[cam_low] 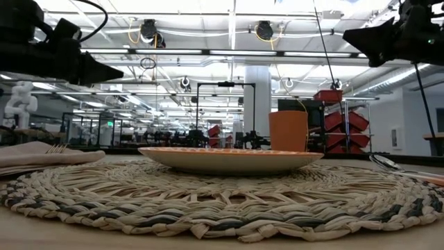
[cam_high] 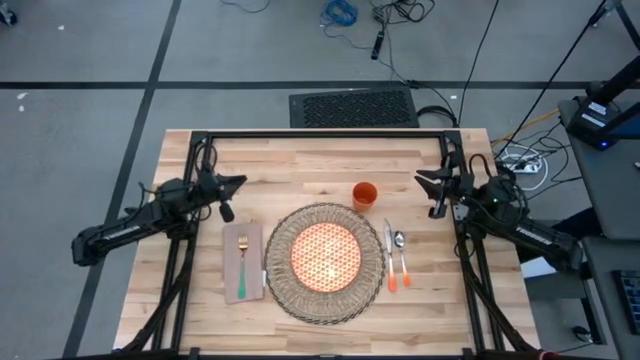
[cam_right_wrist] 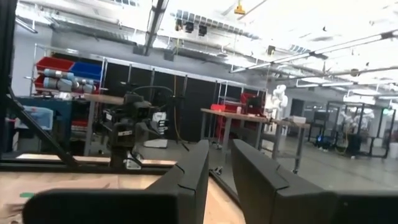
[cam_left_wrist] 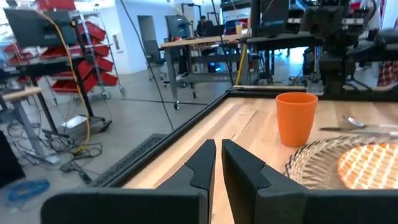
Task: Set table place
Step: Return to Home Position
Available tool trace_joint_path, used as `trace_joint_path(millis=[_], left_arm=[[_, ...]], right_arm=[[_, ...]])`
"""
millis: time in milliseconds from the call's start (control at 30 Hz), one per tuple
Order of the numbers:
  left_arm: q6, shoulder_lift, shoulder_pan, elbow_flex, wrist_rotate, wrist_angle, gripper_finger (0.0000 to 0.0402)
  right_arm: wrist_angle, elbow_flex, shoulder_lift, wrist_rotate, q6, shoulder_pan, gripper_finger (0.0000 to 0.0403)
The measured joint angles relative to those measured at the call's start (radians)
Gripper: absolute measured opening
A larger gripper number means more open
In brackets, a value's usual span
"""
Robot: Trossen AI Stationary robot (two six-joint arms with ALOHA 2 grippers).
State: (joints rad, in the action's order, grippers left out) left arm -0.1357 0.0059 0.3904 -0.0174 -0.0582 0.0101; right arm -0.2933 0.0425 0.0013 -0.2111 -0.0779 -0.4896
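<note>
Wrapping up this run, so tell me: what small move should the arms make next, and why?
Probably just settle both arms at home, touching nothing. The left gripper and right gripper hang empty off either side of the mat, and the plate, cup, fork, knife and spoon all look placed.

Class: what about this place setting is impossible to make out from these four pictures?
- Fork: low view shows only tines above the napkin.
- Plate pattern: low view is edge-on.
- Knife and spoon: high view too small to tell if touching.
Left gripper and right gripper wait above the table's side edges.
</note>
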Motion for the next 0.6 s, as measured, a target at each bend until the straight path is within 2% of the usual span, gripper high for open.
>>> trace_joint_path(millis=[233,367,600], left_arm=[[0.022,0.0,0.0,0.0,0.0,0.0,0.0015],[0.023,0.0,0.0,0.0,0.0,0.0,0.0015],[0.023,0.0,0.0,0.0,0.0,0.0,0.0015]], right_arm=[[0.021,0.0,0.004,0.037,0.09,0.0,0.0057],[0.047,0.0,0.005,0.075,0.093,0.0,0.0057],[0.053,0.0,0.007,0.081,0.093,0.0,0.0057]])
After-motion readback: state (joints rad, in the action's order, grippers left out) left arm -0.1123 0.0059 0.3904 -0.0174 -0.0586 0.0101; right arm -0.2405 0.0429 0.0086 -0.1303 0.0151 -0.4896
